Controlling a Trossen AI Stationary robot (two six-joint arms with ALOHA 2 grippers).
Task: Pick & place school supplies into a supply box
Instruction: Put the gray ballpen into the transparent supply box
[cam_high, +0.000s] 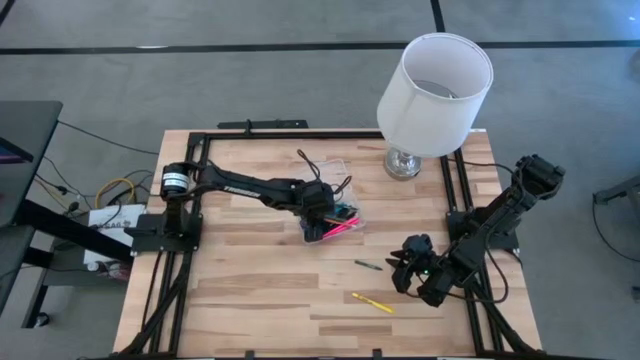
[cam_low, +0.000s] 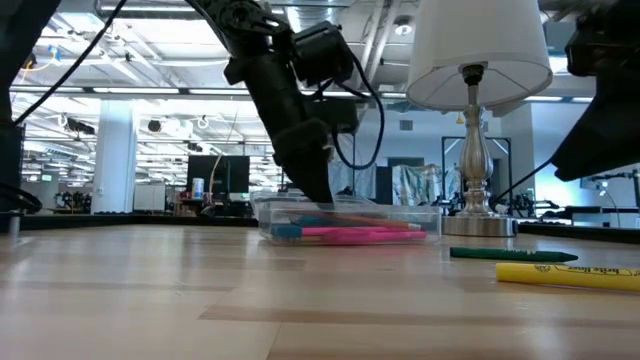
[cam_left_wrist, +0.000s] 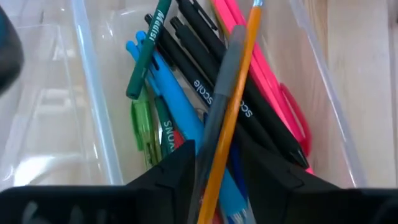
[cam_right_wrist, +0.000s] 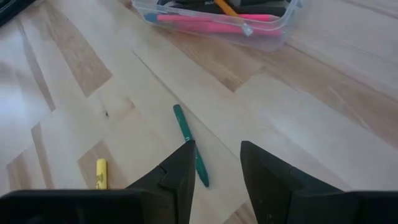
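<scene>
The clear supply box (cam_high: 343, 190) lies mid-table and holds pink, black, blue and green pens (cam_left_wrist: 186, 68). My left gripper (cam_left_wrist: 217, 180) slants down into the box (cam_left_wrist: 93, 112), open. An orange pencil (cam_left_wrist: 239, 87) and a grey pen (cam_left_wrist: 225, 81) run between its fingers and lie on the pile. A green pen (cam_high: 368, 265) and a yellow marker (cam_high: 372, 302) lie flat on the wood near the right side. My right gripper (cam_right_wrist: 217, 168) hovers open just beside the green pen (cam_right_wrist: 186, 137), with nothing between its fingers. My left gripper's open fingers (cam_left_wrist: 177, 174) stand on either side of the near ends of the orange pencil (cam_left_wrist: 214, 168) and the grey pen. Whether they touch either one, I cannot tell. Both lie slanted on the other pens in the box.
A lamp with a white shade (cam_high: 435, 90) stands on its silver base (cam_high: 403, 163) at the far right, close behind the box. Black frame rails (cam_high: 455, 190) run along the table's sides. Bare wood lies in the near left part.
</scene>
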